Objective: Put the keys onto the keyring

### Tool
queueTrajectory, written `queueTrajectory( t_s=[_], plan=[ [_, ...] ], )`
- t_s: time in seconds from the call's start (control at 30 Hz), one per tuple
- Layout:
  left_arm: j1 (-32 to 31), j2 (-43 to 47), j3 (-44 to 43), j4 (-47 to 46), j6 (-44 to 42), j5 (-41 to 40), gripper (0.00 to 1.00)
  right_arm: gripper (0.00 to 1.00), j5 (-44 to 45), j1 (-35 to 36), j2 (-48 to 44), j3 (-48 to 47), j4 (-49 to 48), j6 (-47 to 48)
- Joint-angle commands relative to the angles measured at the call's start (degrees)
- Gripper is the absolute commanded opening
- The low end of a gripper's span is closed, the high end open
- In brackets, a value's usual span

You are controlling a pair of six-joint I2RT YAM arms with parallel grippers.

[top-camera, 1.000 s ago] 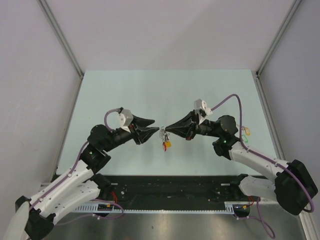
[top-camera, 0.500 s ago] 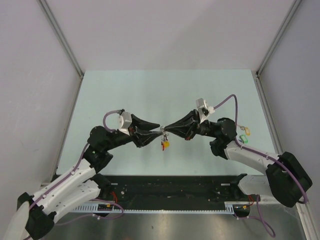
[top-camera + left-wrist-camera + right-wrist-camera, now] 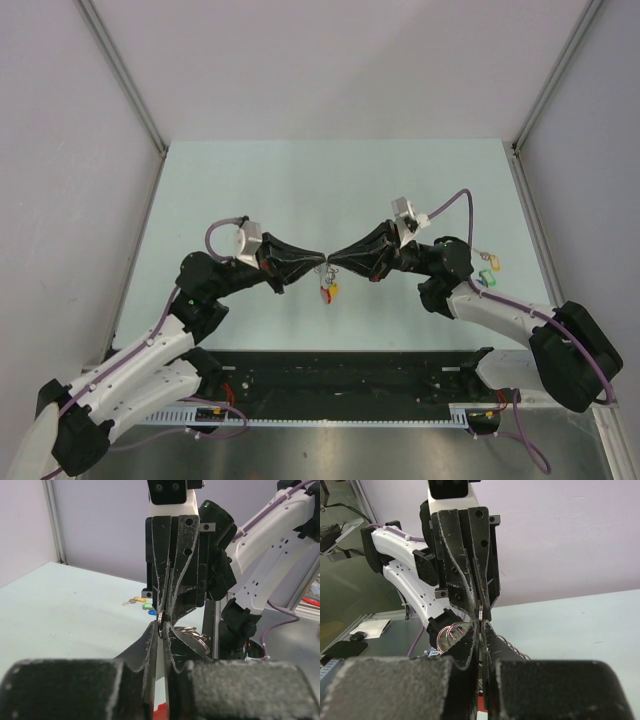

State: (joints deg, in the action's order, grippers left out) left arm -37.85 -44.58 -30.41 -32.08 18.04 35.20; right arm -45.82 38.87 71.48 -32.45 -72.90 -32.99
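My left gripper [image 3: 318, 262] and right gripper [image 3: 332, 261] meet tip to tip above the middle of the table. Both are shut on the thin silver keyring [image 3: 325, 266], which stands edge-on between the fingertips in the left wrist view [image 3: 160, 618] and in the right wrist view [image 3: 480, 613]. More silver loops [image 3: 449, 632] hang beside the fingers. A red and yellow piece [image 3: 327, 291] dangles below the ring. Loose keys with yellow and green heads [image 3: 486, 266] lie on the table by the right arm, and show far off in the left wrist view [image 3: 142, 603].
The pale green table top [image 3: 330, 190] is walled by grey panels at the back and both sides. A black rail [image 3: 340, 375] with both arm bases runs along the near edge. The right arm's purple cable [image 3: 470, 205] arcs above the table.
The left gripper moved right to meet the right gripper's tips and closed on the ring. The right arm shifted slightly left, still shut on the ring.
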Motion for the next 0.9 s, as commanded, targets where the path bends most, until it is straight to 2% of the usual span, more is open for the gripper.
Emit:
queueTrajectory(
  t_s=[0.0, 0.03, 0.23, 0.33, 0.37, 0.47, 0.5, 0.6, 0.7, 0.87],
  plan=[
    [0.2, 0.0, 0.4, -4.0, 1.6, 1.3, 0.04, 0.00, -0.3, 0.6, 0.5, -0.3, -5.7, -0.1],
    [0.2, 0.1, 0.4, -4.0, 1.7, 1.4, 0.00, 0.00, -0.4, 0.7, 0.6, -0.4, -5.8, -0.1],
    [0.2, 1.2, -1.1, 0.9, -0.6, 1.4, 0.00, 0.00, -0.7, 0.3, 0.1, -0.4, -3.2, 1.3],
    [0.2, 1.8, -4.8, 10.1, -4.9, 0.1, 0.00, 0.18, -1.2, -0.6, -1.7, -0.4, 2.2, 3.9],
    [0.2, 1.9, -6.0, 15.7, -7.5, 0.0, 0.00, 0.25, -1.5, -1.0, -2.4, -0.5, 4.1, 4.8],
    [0.2, 0.5, -11.3, 27.2, -12.7, -0.3, 0.00, 0.34, -1.1, -2.1, -5.6, -2.0, 14.7, 11.1],
    [0.2, -0.1, -14.1, 29.9, -13.9, -0.3, 0.00, 0.36, -0.9, -2.1, -6.5, -2.7, 22.3, 13.4],
    [0.2, -2.5, -19.8, 40.8, -17.9, -0.3, 0.00, 0.40, 0.0, -2.2, -9.1, -6.1, 35.5, 22.1],
    [0.2, -5.9, -25.6, 50.8, -22.7, -0.8, 0.00, 0.40, 0.6, -2.3, -9.9, -9.3, 44.0, 28.2],
    [-0.2, -11.8, -32.9, 65.1, -28.6, -1.8, 0.00, 0.39, -0.7, -2.3, -9.0, -12.7, 49.4, 32.2]
  ],
)
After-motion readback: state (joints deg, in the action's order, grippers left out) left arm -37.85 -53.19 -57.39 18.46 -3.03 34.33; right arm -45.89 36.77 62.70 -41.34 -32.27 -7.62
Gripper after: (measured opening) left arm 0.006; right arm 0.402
